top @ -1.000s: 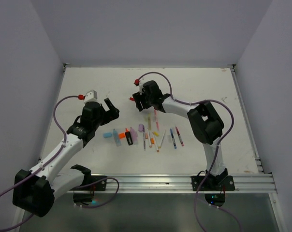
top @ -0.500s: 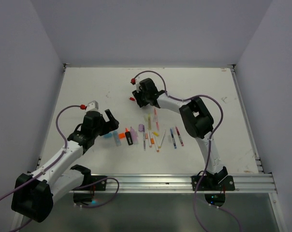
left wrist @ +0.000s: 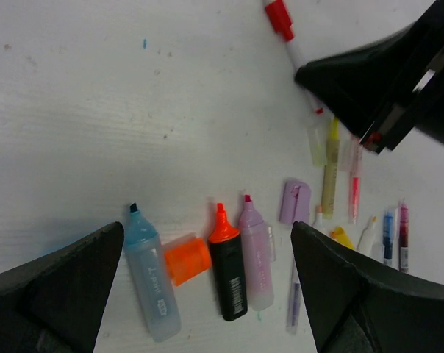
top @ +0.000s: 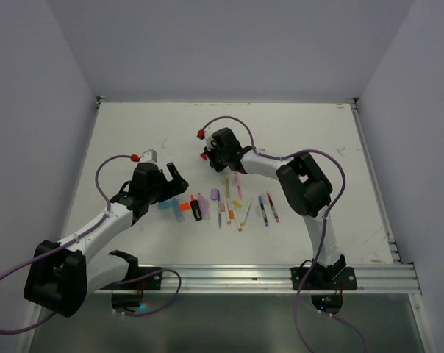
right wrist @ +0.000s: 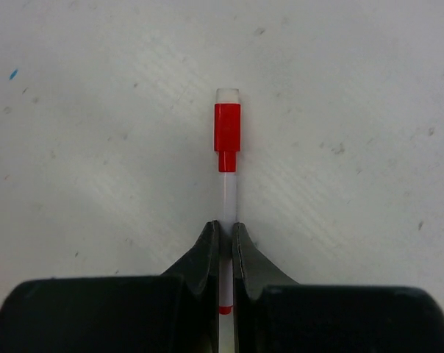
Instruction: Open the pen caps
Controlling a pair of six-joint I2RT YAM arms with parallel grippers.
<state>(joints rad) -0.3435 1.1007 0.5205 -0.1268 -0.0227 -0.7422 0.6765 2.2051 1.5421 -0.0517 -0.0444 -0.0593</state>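
Table (top: 134,132), right end effector (right wrist: 226,228) clamps pen (right wrist: 228,184) (wrist-only)

Overhead camera spans the table (top: 134,132); close wrist cameras apparently share the red-capped pen (right wrist: 228,147).

The right end effector (right wrist: 223,237) is being closed from a part-open stance onto the thin white shaft of the red-capped pen (right wrist: 228,195), just below its red cap (right wrist: 227,129), and the pen is being clamped from both sides. The left end effector (left wrist: 207,234) is being brought down toward the highlighters (left wrist: 150,276), its jaws wide apart
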